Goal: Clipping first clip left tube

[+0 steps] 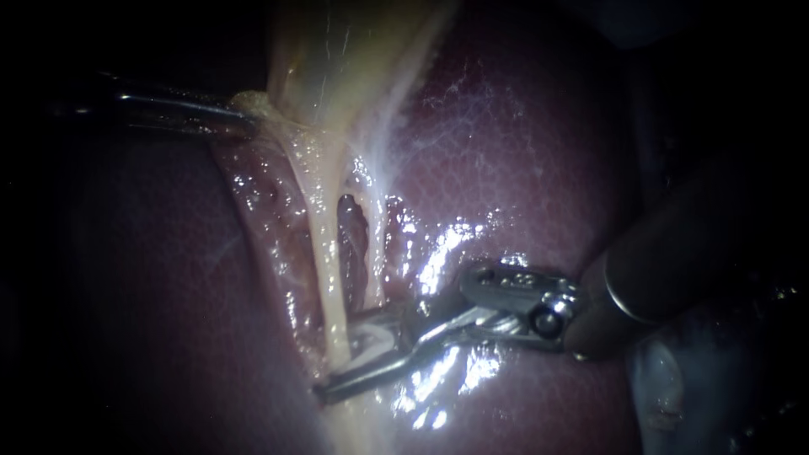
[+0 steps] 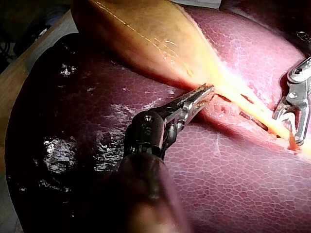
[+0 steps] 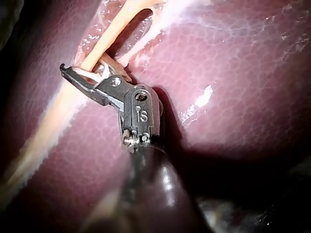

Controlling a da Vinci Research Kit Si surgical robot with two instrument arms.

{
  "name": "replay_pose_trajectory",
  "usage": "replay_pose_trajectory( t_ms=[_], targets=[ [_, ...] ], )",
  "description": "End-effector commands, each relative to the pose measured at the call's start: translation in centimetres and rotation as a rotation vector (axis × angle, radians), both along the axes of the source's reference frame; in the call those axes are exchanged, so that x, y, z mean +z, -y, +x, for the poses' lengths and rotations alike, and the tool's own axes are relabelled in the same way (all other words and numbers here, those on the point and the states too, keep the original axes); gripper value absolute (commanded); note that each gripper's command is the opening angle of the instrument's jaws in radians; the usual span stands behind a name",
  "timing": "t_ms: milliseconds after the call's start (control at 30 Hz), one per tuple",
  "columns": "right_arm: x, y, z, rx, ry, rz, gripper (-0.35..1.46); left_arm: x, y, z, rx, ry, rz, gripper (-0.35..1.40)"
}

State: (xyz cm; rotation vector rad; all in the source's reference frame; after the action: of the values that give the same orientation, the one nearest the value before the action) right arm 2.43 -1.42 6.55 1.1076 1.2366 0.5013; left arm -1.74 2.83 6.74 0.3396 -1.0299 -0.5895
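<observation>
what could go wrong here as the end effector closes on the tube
1. The right instrument has its end effector open astride the left tube, with the far tip close to the liver. Closing may pinch the liver surface too.
2. The left instrument, shut on the gallbladder, pulls the tissue taut. If that hold slips, the tube could slacken and shift out from between the jaws.

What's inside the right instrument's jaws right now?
The left tube crosses between the open jaws of the right instrument, with a pale clip seated in them. The tube's underside is hidden.
</observation>
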Motion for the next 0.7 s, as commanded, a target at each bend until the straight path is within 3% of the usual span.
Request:
replay_pose_trajectory(
  t_ms=[33,367,700],
  targets=[
    [0.01,-0.01,0.0,-0.001,-0.016,0.035,0.47,0.01,0.0,0.0,0.0,0.0,-0.001,-0.35],
    [0.0,0.01,-0.03,-0.03,-0.153,0.191,0.47,0.01,0.0,0.0,0.0,0.0,-0.001,-0.35],
    [-0.1,0.06,0.04,-0.004,-0.145,0.203,0.46,0.01,0.0,-0.01,0.0,0.0,-0.001,-0.35]
  ],
)
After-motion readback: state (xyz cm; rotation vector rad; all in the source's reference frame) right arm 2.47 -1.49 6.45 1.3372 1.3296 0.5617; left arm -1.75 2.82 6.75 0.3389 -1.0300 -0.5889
